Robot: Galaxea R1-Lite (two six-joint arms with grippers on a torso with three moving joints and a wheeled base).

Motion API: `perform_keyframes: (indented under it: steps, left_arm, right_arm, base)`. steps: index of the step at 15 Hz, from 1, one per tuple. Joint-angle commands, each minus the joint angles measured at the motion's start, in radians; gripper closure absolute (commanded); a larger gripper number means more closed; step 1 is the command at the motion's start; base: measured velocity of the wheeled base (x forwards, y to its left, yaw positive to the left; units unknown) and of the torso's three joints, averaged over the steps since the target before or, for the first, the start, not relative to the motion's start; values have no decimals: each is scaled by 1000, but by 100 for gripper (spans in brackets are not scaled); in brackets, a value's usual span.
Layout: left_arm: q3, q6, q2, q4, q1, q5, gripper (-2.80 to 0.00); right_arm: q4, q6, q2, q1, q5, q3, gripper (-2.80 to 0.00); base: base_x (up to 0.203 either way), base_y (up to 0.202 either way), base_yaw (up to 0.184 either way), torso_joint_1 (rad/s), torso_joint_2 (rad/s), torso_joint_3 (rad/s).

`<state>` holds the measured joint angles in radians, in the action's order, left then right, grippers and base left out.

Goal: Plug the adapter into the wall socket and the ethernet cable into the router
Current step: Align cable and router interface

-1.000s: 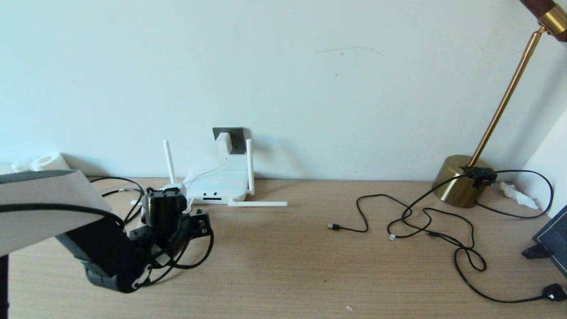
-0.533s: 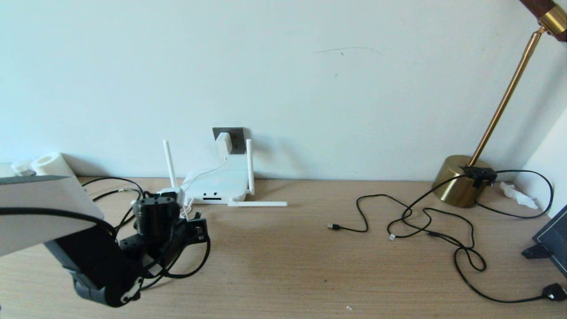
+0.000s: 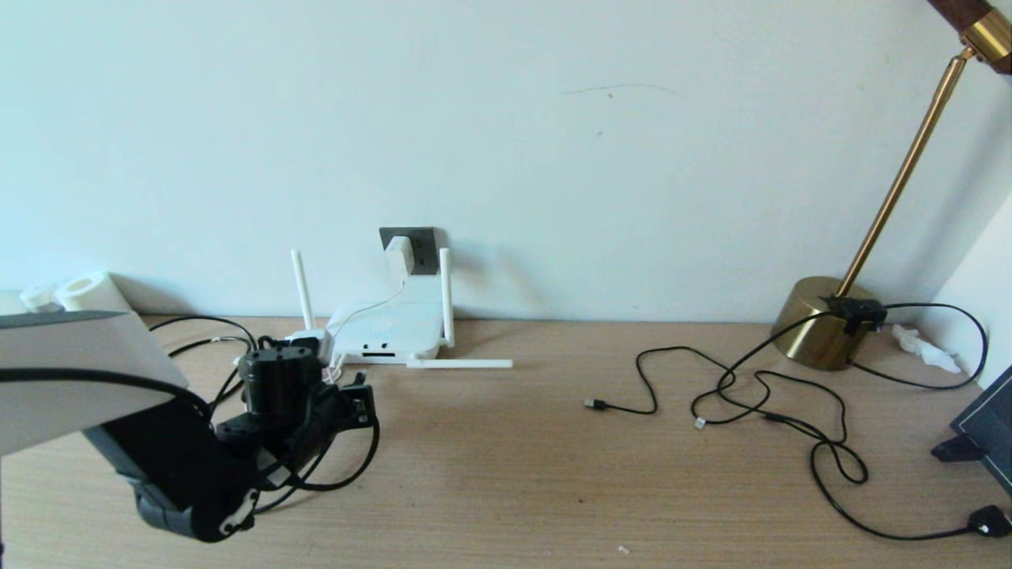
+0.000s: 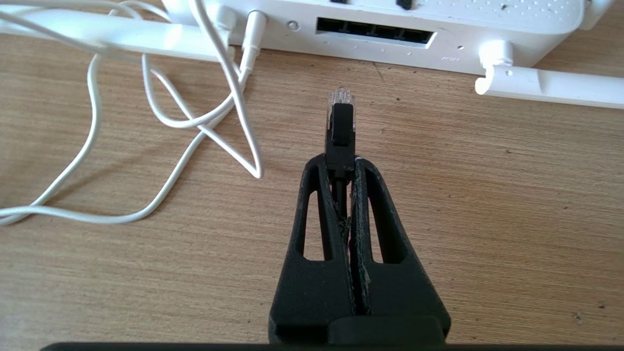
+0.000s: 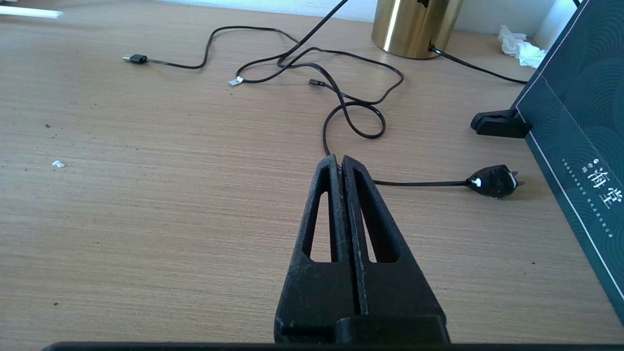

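The white router (image 3: 391, 328) lies against the wall, its row of dark ports (image 4: 374, 35) facing my left gripper (image 4: 340, 163). That gripper is shut on the ethernet cable's black plug (image 4: 340, 122), whose clear tip points at the ports a short way off. In the head view the left gripper (image 3: 353, 393) sits just in front and left of the router. The black ethernet cable (image 3: 207, 319) trails off to the left. The white adapter (image 3: 399, 254) sits in the dark grey wall socket (image 3: 424, 237), and its white cord (image 4: 161, 122) loops on the table. My right gripper (image 5: 340, 161) is shut and empty, low over the table.
One router antenna (image 3: 462, 363) lies flat on the table to the right. Loose black cables (image 3: 759, 395) and a brass lamp base (image 3: 822, 320) fill the right side, with a dark box (image 3: 988, 427) and a black plug (image 5: 492, 181). A white roll (image 3: 83, 291) stands far left.
My left arm drew back and left from the router with the plug still held, then edged slightly forward again. Nothing else moved.
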<state>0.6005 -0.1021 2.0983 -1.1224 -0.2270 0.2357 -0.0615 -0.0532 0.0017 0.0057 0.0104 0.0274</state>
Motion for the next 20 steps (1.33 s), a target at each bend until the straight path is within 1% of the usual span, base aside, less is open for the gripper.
perform_keyframes:
  steps: [1, 3, 7, 9, 12, 20]
  left_arm:
    - [2, 13, 3, -7, 0, 1, 0]
    - [21, 31, 4, -7, -1, 0, 0]
    - [73, 35, 9, 3, -2, 0, 0]
    - [72, 44, 15, 3, 0, -1, 0]
    - [73, 45, 22, 3, 0, -13, 0]
    - [74, 45, 26, 3, 21, -21, 0]
  right_arm:
    - [0, 0, 1, 0, 0, 0, 0]
    - [0, 0, 1, 0, 0, 0, 0]
    - [0, 3, 1, 0, 0, 0, 0]
    - [-1, 4, 1, 0, 0, 0, 0]
    - [0, 4, 1, 0, 0, 0, 0]
    - [0, 6, 1, 0, -1, 0, 0]
  base:
    - [0, 0, 0, 0, 0, 0]
    - [0, 0, 0, 0, 0, 0]
    - [0, 0, 0, 0, 0, 0]
    - [0, 0, 0, 0, 0, 0]
    - [0, 0, 0, 0, 0, 0]
    - [0, 0, 0, 0, 0, 0]
